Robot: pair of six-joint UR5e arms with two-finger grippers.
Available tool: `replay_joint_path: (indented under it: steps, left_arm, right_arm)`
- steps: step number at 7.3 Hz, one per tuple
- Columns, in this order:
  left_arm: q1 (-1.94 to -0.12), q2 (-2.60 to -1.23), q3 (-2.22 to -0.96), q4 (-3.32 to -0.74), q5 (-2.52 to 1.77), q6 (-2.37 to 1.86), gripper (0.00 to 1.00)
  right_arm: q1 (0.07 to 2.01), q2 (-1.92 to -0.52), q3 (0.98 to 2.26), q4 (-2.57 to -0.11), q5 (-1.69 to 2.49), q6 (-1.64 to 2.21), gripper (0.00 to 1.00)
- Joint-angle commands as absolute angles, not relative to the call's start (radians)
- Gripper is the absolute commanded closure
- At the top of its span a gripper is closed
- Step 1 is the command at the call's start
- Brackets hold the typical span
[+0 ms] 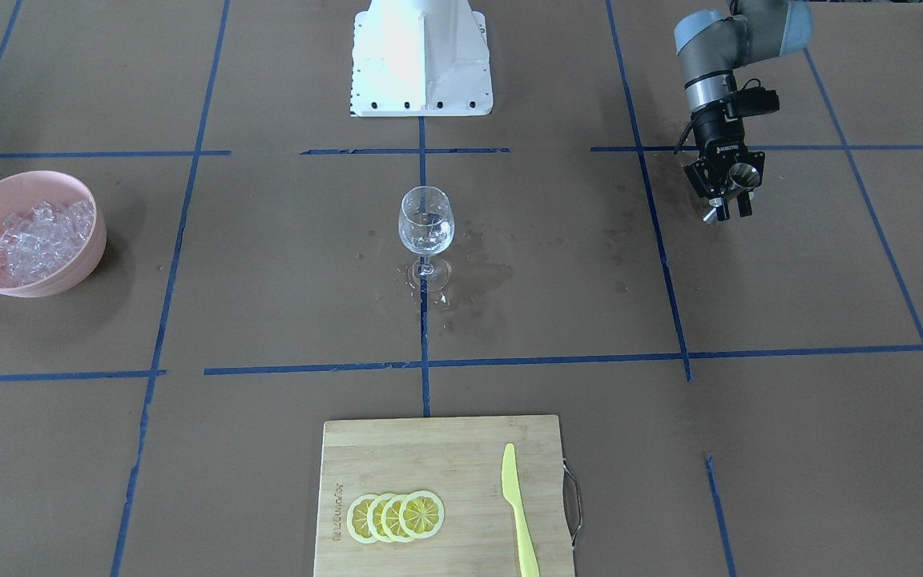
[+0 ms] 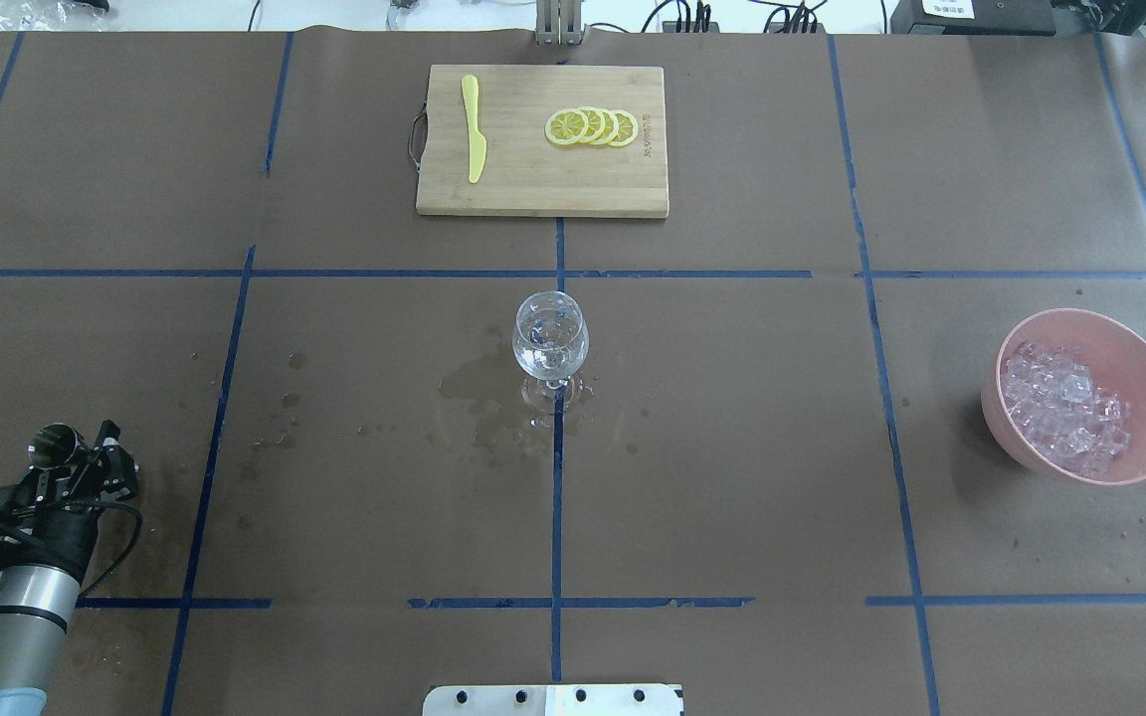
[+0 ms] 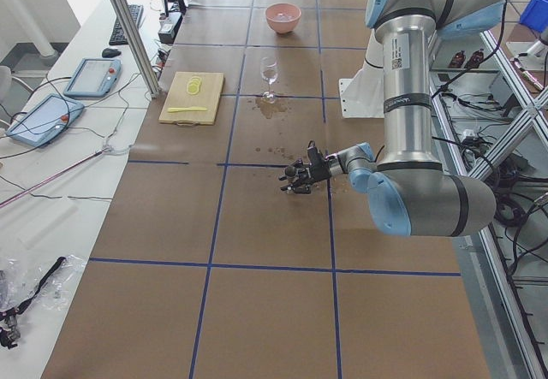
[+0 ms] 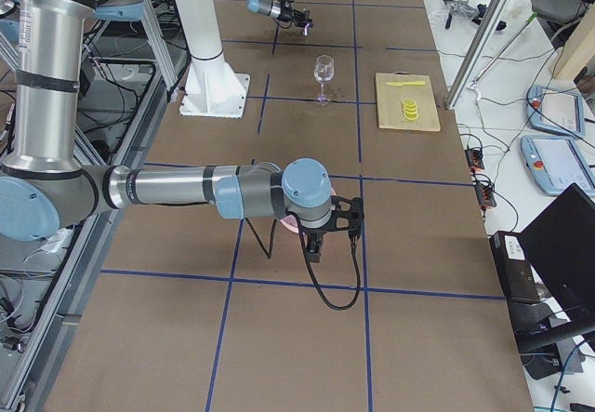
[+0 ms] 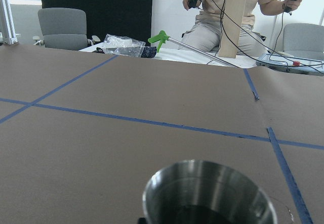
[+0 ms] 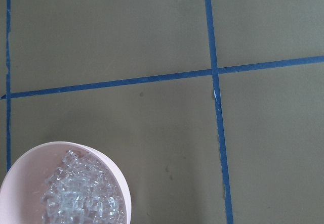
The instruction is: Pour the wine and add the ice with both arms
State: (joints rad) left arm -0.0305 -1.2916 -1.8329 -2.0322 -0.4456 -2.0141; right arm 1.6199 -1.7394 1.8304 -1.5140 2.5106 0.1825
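steel cup [image 1: 743, 174] between left gripper's open fingers; ice [image 1: 38, 234] heaped in pink bowl [image 1: 81, 274].

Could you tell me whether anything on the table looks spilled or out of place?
Yes: a dark wet patch spreads around the foot of the wine glass, and scattered drops trail toward the left hand open around a metal cup.

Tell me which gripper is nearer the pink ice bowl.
Right. The right gripper hangs close by the pink bowl, whose rim shows in its wrist view. The left gripper, part open around a metal cup, is across the table beyond the wine glass.
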Motion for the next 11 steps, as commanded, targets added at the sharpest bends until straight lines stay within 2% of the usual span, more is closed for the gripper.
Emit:
replay_joint_path:
  steps: [1,5,7,8,9,11]
  left_arm:
    - [-0.026,-1.292,-1.83,-2.031,-0.445,-2.014,0.52]
    - [-0.015,-1.292,-1.829,-2.029,-0.445,-2.013,0.53]
    - [-0.012,-1.293,-1.829,-2.029,-0.445,-2.013,0.62]
    - [-0.009,-1.293,-1.829,-2.029,-0.445,-2.011,0.75]
    - [-0.011,-1.292,-1.829,-2.029,-0.445,-2.011,0.96]
    - [-0.015,-1.278,-1.842,-2.029,-0.443,-2.011,1.0]
  right_arm:
    - [1.62,-1.743,1.829,-1.513,2.511,0.183,0.0]
    - [1.62,-1.744,1.832,-1.514,2.511,0.183,0.0]
    - [1.62,-1.744,1.832,-1.514,2.511,0.183,0.0]
    - [1.62,-1.744,1.832,-1.514,2.511,0.183,0.0]
    - [1.62,-1.744,1.833,-1.514,2.511,0.183,0.0]
    - [1.62,-1.744,1.833,-1.514,2.511,0.183,0.0]
